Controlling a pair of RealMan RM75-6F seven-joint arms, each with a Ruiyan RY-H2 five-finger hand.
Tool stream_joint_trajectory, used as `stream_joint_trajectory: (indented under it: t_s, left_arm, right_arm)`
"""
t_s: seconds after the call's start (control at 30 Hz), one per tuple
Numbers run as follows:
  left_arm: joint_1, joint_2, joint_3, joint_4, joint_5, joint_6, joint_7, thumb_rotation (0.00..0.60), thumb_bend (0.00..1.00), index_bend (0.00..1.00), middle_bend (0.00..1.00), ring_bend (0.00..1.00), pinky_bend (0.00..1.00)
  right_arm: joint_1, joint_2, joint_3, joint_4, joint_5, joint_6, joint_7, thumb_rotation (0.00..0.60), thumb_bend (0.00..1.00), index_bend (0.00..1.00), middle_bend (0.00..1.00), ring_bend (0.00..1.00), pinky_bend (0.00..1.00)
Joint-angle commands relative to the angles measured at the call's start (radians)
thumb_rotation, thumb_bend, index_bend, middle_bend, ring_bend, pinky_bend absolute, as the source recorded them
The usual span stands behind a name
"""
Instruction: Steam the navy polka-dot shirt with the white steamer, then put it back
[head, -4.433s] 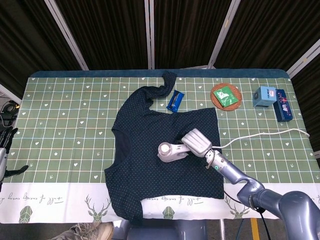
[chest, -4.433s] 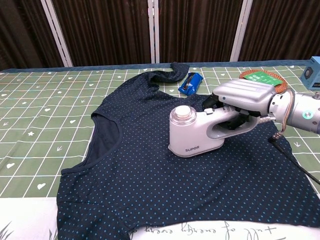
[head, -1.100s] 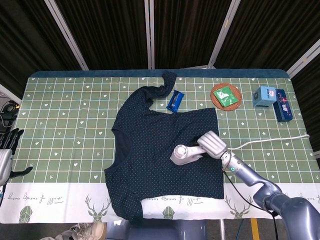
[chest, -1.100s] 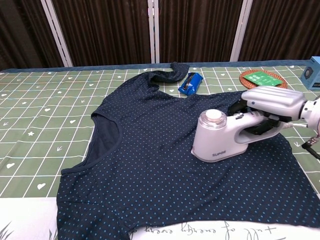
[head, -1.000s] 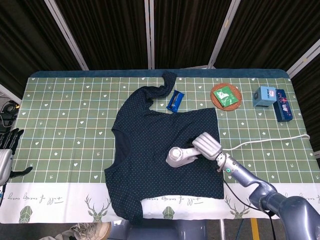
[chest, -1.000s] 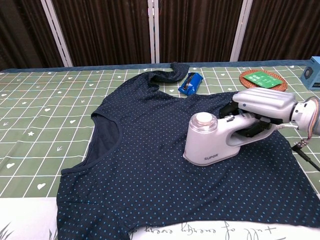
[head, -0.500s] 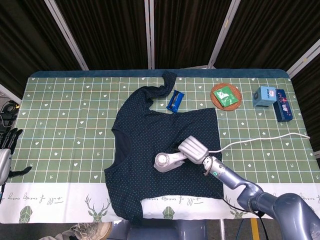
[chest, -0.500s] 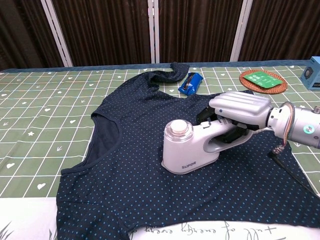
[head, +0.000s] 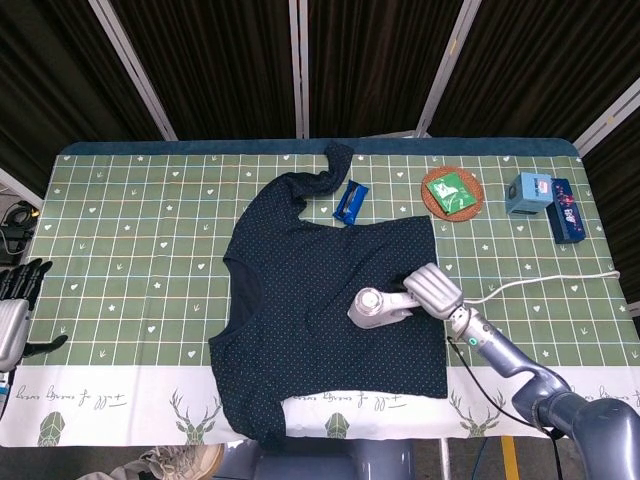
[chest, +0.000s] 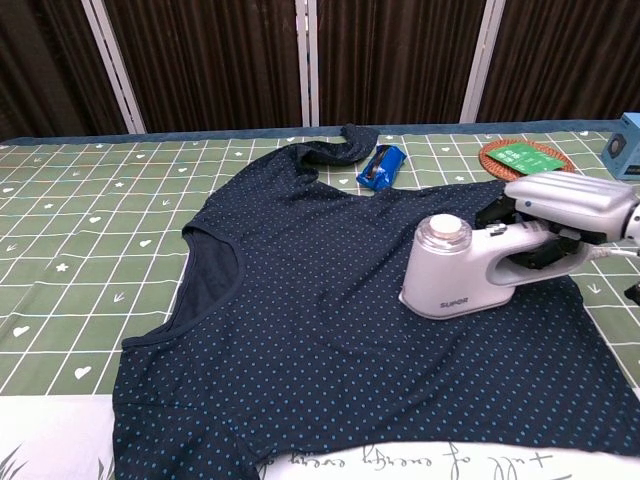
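The navy polka-dot shirt lies spread flat in the middle of the table. My right hand grips the handle of the white steamer, whose base rests on the shirt's right half. The steamer's white cord trails off to the right table edge. My left hand hangs at the far left edge of the head view, off the table, holding nothing, its fingers apart.
A blue packet lies by the shirt's upper sleeve. A round woven coaster with a green pack and blue boxes stand at the back right. The green checked tablecloth covers the table.
Over the last half second my right hand slid the steamer to the right across the shirt, back from the middle to its right half. The left hand stayed put.
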Motion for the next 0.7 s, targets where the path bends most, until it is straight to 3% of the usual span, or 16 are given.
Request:
stream_joint_trajectory:
  t_s: [0.03, 0.4, 0.7]
  left_arm:
    - [0.000, -0.002, 0.001, -0.003, 0.001, 0.002, 0.004, 0.600, 0.00, 0.00, 0.00, 0.00, 0.00]
    - [0.001, -0.003, 0.003, -0.007, 0.005, 0.005, 0.007, 0.600, 0.00, 0.00, 0.00, 0.00, 0.00]
    - [0.004, 0.003, 0.002, -0.013, 0.008, 0.012, 0.000, 0.600, 0.00, 0.00, 0.00, 0.00, 0.00]
  right_arm:
    - [-0.032, 0.001, -0.013, 0.057, 0.010, 0.005, 0.046, 0.600, 0.90, 0.72, 0.62, 0.63, 0.83]
    - [-0.091, -0.011, -0.021, 0.197, 0.018, 0.036, 0.154, 0.600, 0.90, 0.71, 0.61, 0.63, 0.83]
    - [-0.084, 0.012, 0.034, 0.179, 0.048, 0.084, 0.200, 0.600, 0.90, 0.71, 0.61, 0.63, 0.83]
